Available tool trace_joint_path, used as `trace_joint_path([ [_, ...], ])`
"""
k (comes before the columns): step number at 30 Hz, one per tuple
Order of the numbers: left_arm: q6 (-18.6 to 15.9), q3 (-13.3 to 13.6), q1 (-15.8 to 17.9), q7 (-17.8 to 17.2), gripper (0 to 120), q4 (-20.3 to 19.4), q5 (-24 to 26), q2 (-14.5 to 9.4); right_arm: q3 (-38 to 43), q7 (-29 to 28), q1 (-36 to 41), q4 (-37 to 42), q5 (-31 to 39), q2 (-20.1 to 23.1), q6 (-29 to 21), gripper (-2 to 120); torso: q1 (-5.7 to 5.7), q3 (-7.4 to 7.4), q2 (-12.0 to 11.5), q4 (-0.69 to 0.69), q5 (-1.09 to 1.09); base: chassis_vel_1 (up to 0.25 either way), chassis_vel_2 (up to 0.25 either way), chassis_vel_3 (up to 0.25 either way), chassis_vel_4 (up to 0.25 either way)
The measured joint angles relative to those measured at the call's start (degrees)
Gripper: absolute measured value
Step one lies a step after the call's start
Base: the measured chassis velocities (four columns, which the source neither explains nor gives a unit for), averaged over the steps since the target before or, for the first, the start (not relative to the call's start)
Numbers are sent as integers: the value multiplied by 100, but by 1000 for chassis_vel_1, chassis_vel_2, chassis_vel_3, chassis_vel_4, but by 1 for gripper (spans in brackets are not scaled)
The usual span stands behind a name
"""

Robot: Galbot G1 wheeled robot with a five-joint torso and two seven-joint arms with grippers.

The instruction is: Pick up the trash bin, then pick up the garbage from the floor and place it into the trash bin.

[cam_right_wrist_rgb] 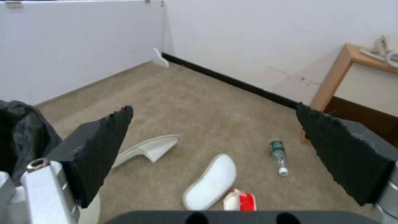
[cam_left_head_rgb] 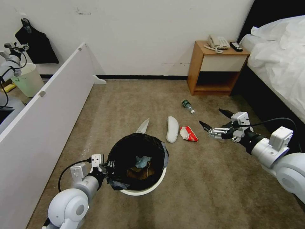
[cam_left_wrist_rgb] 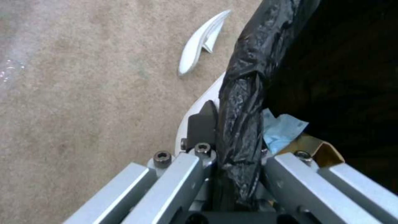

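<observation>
The left claw [cam_left_head_rgb: 106, 166] is clamped on the near-left rim of the trash bin [cam_left_head_rgb: 144, 190], one finger [cam_left_wrist_rgb: 203, 123] outside against the white wall and the other inside, with the black garbage bag [cam_left_wrist_rgb: 244, 102] pinched between them. The bin sits tilted at the lower middle of the head view, held by that claw; whether its base touches the floor [cam_left_head_rgb: 206, 190] cannot be told. Inside it lie a light-blue wad [cam_left_head_rgb: 141, 161] and a brown cardboard scrap [cam_left_head_rgb: 139, 173], both close to the inner finger in the left wrist view. The right claw [cam_left_head_rgb: 211, 120] hangs above the carpet to the right of the bin, its two black fingers [cam_right_wrist_rgb: 99, 149] spread wide and holding nothing. Just ahead of it on the floor lies a red-white wrapper [cam_left_head_rgb: 188, 133], touching or nearly touching the side of a white slipper [cam_left_head_rgb: 172, 128] that lies flat, sole up. A second white slipper [cam_left_head_rgb: 143, 126] lies partly hidden behind the far rim of the bin, tipped on its edge. Farther off, nearer the wall, a small plastic bottle [cam_left_head_rgb: 187, 106] with a green label rests on its side on the carpet. Beyond it stands a wooden nightstand [cam_left_head_rgb: 216, 68] with a telephone [cam_left_head_rgb: 218, 42] on top, beside a bed [cam_left_head_rgb: 279, 63] with white linen. A white partition panel [cam_left_head_rgb: 47, 121] runs along the left.
</observation>
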State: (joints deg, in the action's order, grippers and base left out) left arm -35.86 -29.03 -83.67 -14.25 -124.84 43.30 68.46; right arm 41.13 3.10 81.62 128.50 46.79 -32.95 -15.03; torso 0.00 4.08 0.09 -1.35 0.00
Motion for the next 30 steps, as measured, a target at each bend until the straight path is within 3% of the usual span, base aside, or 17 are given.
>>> trace_joint_path([
  [10, 0, -107, -112, -187, 1, -220, -6, 104, 114, -83, 66, 36, -238, -292, 69, 100, 0, 0, 0, 0, 0, 0, 0, 0, 0],
  [30, -40, -674, -351, -393, 1, -723, 242, 50, 278, -191, 297, 146, -727, -834, 201, 100, 0, 0, 0, 0, 0, 0, 0, 0, 0],
])
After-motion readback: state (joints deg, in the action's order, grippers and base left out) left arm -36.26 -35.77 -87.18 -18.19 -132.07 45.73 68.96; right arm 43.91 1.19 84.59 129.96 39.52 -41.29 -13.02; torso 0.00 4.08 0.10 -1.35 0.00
